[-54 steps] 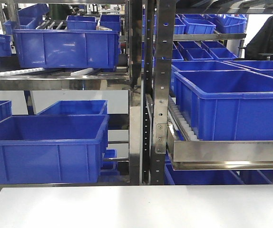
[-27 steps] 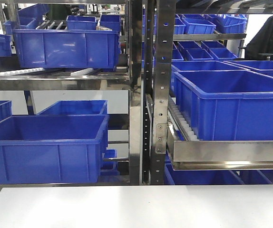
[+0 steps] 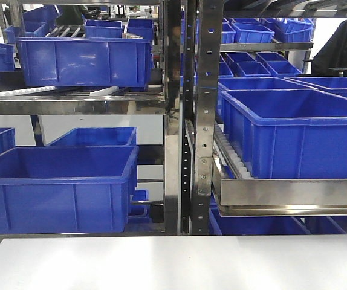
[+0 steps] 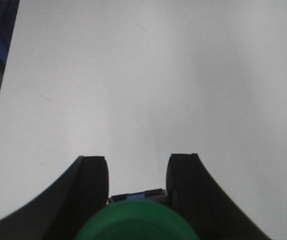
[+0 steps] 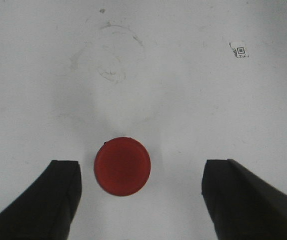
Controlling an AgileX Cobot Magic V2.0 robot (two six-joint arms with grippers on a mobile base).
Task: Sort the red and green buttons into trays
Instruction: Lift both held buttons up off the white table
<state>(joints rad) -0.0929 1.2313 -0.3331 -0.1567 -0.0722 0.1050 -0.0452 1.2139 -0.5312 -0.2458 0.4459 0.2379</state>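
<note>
right jaws released, spread wide above the desk; red button flat on the desk between them, nearer one tip than the other; round, so no long axis to match; likely a small sideways centring, then straight down; left jaws clenched on the green button.

No change shows among the blue crates and shelving.
</note>
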